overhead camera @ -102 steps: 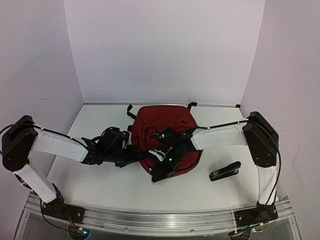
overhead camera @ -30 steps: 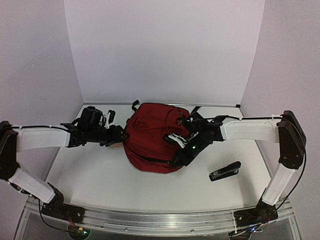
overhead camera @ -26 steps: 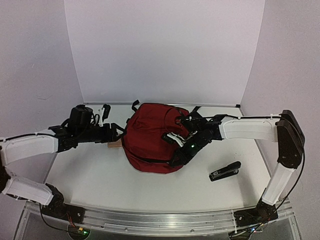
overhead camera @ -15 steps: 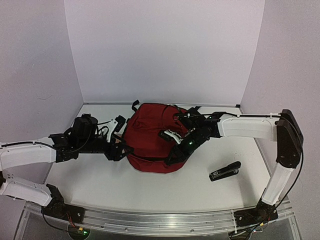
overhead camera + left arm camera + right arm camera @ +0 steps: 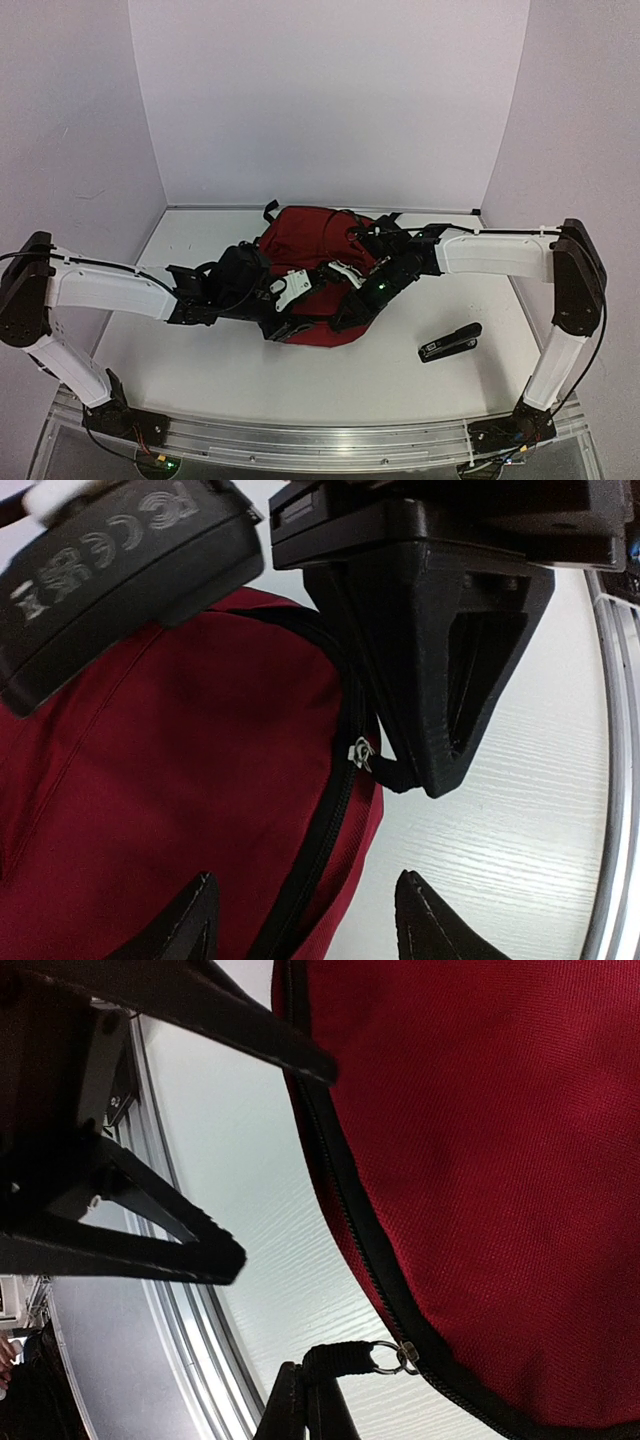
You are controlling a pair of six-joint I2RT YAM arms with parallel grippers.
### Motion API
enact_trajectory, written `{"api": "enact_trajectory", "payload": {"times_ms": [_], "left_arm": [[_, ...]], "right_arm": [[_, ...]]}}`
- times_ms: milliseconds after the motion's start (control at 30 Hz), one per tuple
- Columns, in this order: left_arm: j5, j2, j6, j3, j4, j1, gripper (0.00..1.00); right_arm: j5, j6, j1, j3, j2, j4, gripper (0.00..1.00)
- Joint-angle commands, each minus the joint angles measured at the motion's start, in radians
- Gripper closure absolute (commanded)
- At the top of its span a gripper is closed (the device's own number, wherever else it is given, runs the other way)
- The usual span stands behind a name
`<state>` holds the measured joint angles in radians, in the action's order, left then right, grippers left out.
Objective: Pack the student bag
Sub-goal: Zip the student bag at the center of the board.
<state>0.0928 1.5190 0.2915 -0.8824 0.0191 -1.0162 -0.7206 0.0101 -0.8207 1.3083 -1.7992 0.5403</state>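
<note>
- desk [image 5: 200, 355]: white, walled at the back and on both sides, with a metal rail [image 5: 320, 442] along the near edge. The surface is bare across the front strip, down the left side and in the far right corner.
- student bag [image 5: 315, 235]: dark red, lying flat at mid-desk, a little toward the back wall. Its black strap ends reach close to the back edge. The rounded near edge is bordered by a black zipper [image 5: 335, 810].
- left arm [image 5: 110, 290] reaches in low from the left and right arm [image 5: 490, 255] from the right. The two meet over the near half of the bag.
- stapler [image 5: 450, 342]: black, on the desk to the right of the bag and apart from it, with open desk all round it.
- left end effector [image 5: 310, 930]: fingers apart, straddling the zipper line at the bag's edge. One tip is over red fabric, the other over bare desk. Contact cannot be told.
- right end effector [image 5: 305, 1400]: fingers together, clamped on the black zipper pull [image 5: 340, 1358]. A metal ring [image 5: 395, 1357] links the pull to the zipper at the bag's rim.
</note>
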Motion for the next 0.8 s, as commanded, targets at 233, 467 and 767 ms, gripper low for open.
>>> {"api": "enact_trajectory", "payload": {"times_ms": [233, 467, 767], "left_arm": [[-0.066, 0.163, 0.147, -0.137, 0.045, -0.044, 0.57], [-0.084, 0.142, 0.128, -0.125, -0.005, -0.052, 0.89], [-0.14, 0.048, 0.075, -0.062, -0.038, -0.06, 1.0]], "right_arm": [[-0.035, -0.002, -0.005, 0.006, 0.017, -0.001, 1.0], [-0.014, 0.006, 0.029, -0.022, 0.046, 0.01, 1.0], [0.052, 0.103, 0.201, -0.059, 0.055, 0.093, 1.0]]}}
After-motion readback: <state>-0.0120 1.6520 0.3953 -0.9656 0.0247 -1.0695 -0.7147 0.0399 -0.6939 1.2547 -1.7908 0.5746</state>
